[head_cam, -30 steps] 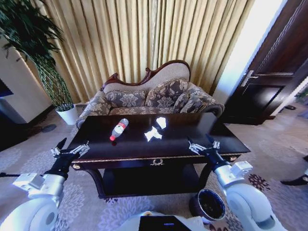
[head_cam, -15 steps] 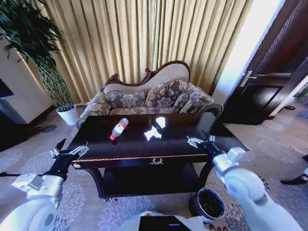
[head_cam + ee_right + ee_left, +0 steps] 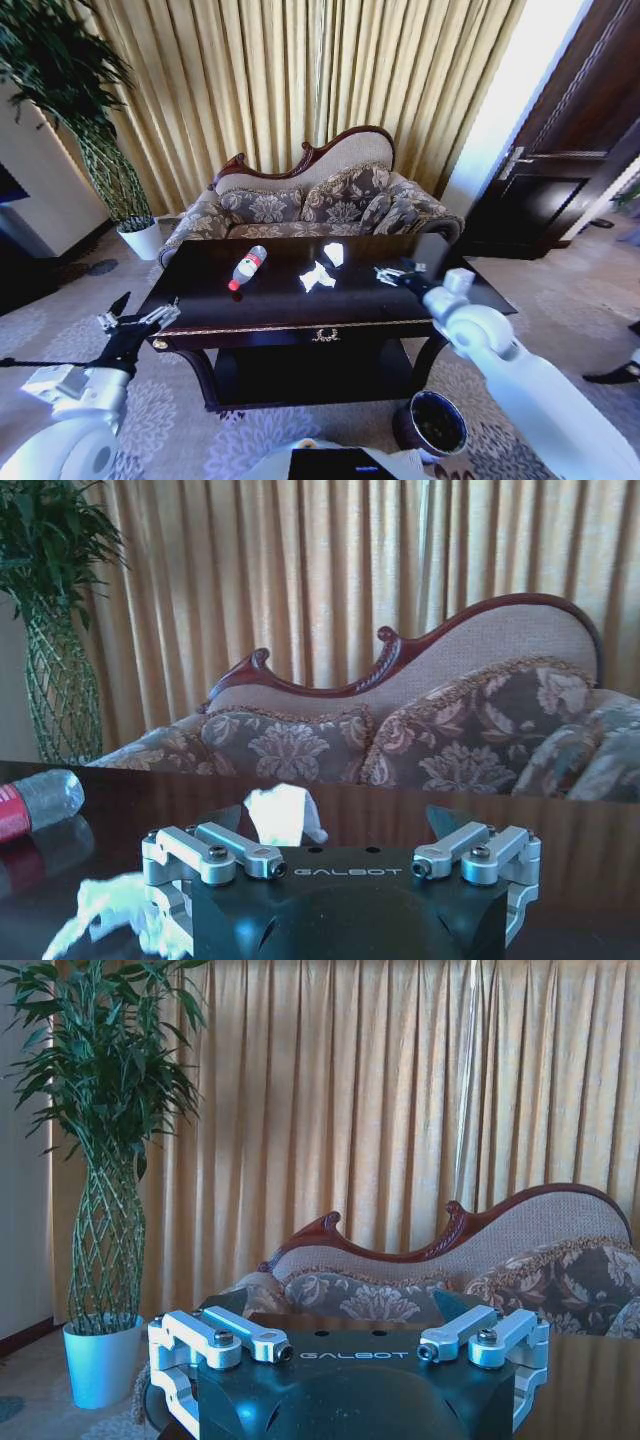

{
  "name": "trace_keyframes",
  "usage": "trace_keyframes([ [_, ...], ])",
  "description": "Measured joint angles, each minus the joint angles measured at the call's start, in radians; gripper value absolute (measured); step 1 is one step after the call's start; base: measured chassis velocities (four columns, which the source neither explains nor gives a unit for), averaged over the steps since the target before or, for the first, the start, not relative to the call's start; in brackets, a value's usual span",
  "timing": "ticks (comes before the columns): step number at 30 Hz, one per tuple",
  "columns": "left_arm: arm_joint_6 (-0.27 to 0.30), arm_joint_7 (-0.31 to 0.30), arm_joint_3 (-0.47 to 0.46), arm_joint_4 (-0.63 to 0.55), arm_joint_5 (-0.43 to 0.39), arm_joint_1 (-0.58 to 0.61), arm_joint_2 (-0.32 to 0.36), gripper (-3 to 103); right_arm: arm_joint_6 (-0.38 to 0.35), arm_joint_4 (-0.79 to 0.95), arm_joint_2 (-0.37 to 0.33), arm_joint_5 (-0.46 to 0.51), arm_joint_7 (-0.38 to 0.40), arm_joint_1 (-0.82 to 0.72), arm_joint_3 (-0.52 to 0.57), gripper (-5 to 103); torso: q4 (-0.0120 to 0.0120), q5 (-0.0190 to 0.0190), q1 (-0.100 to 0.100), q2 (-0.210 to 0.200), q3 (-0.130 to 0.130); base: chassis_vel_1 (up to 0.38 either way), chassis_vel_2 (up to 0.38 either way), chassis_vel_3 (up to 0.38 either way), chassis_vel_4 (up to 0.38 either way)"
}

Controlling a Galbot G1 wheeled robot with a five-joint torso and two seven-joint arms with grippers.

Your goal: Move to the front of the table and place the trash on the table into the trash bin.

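Dark, glossy wood makes up the table (image 3: 270,300), and the trash lies on its top: a clear plastic bottle (image 3: 247,268) with a red-and-white label and red cap on its side toward the robot's left, and crumpled white paper scraps (image 3: 318,277) near the middle, with one more scrap (image 3: 335,254) just beyond them. The round dark-brown trash bin (image 3: 433,425) stands on the carpet below the table's front right corner.

The right gripper (image 3: 392,275) reaches over the tabletop, to the right of the scraps and apart from them, its fingers spread and empty. The left gripper (image 3: 138,321) hangs off the table's left front corner, also spread wide and holding nothing.

The paper is likely featherlight and soft; it should crush under a pinch, so closing across the thickest bunch would be safest. The bottle looks light but smooth and free to roll, so taking it across the labelled middle seems best.

The right wrist view shows the scraps (image 3: 130,905) just ahead of the fingers (image 3: 235,852) and the bottle (image 3: 35,800) off to one side; the head view alone gives the bin's position.
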Motion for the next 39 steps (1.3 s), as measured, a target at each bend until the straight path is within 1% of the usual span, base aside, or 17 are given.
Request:
trace_keyframes([
  [3, 0.000, 0.000, 0.000, 0.000, 0.005, 0.000, -0.003, 100, -0.006, -0.052, 0.001, 0.034, 0.016, 0.096, -0.082, 100, 0.0000, -0.0001, 0.000, 0.000, 0.000, 0.000, 0.000, 0.000, 0.000],
  [4, 0.000, 0.000, 0.000, 0.000, 0.005, 0.000, -0.003, 100, -0.006, -0.052, 0.001, 0.034, 0.016, 0.096, -0.082, 100, 0.0000, -0.0001, 0.000, 0.000, 0.000, 0.000, 0.000, 0.000, 0.000],
  [8, 0.000, -0.007, -0.001, 0.000, 0.007, 0.001, -0.002, 100, -0.012, -0.151, 0.021, 0.071, 0.027, 0.227, -0.210, 100, -0.0001, -0.0003, 0.000, 0.000, 0.000, 0.000, 0.000, 0.000, 0.000],
  [9, 0.000, -0.007, -0.001, 0.000, 0.007, 0.001, -0.002, 100, -0.012, -0.151, 0.021, 0.071, 0.027, 0.227, -0.210, 100, -0.0001, -0.0003, 0.000, 0.000, 0.000, 0.000, 0.000, 0.000, 0.000],
  [11, 0.000, -0.010, -0.004, 0.000, 0.007, 0.002, -0.003, 100, -0.014, -0.209, 0.048, 0.077, 0.028, 0.292, -0.277, 100, 0.0000, -0.0001, 0.000, 0.000, 0.000, 0.000, 0.000, 0.000, 0.000],
  [13, 0.000, -0.010, -0.005, 0.000, 0.007, 0.003, -0.003, 100, -0.014, -0.223, 0.056, 0.078, 0.028, 0.307, -0.292, 100, 0.0000, -0.0003, 0.000, 0.000, 0.000, 0.000, 0.000, 0.000, 0.000],
  [14, 0.000, -0.010, -0.010, 0.000, 0.007, 0.005, -0.004, 100, -0.016, -0.256, 0.074, 0.079, 0.028, 0.342, -0.323, 100, 0.0001, 0.0000, 0.000, 0.000, 0.000, 0.000, 0.000, 0.000, 0.000],
  [17, 0.000, -0.009, -0.020, 0.000, 0.005, 0.012, -0.004, 100, -0.016, -0.316, 0.107, 0.079, 0.028, 0.411, -0.372, 100, 0.0001, -0.0004, 0.000, 0.000, 0.000, 0.000, 0.000, 0.000, 0.000],
  [28, -0.009, 0.000, -0.046, 0.000, 0.003, 0.016, -0.018, 100, -0.012, -0.480, 0.167, 0.043, 0.016, 0.521, -0.456, 100, -0.0001, -0.0002, 0.000, 0.000, 0.000, 0.000, 0.000, 0.000, 0.000],
  [39, -0.022, 0.010, -0.056, 0.000, 0.005, 0.016, -0.038, 100, -0.012, -0.535, 0.206, 0.042, 0.014, 0.537, -0.486, 100, -0.0001, -0.0002, 0.000, 0.000, 0.000, 0.000, 0.000, 0.000, 0.000],
])
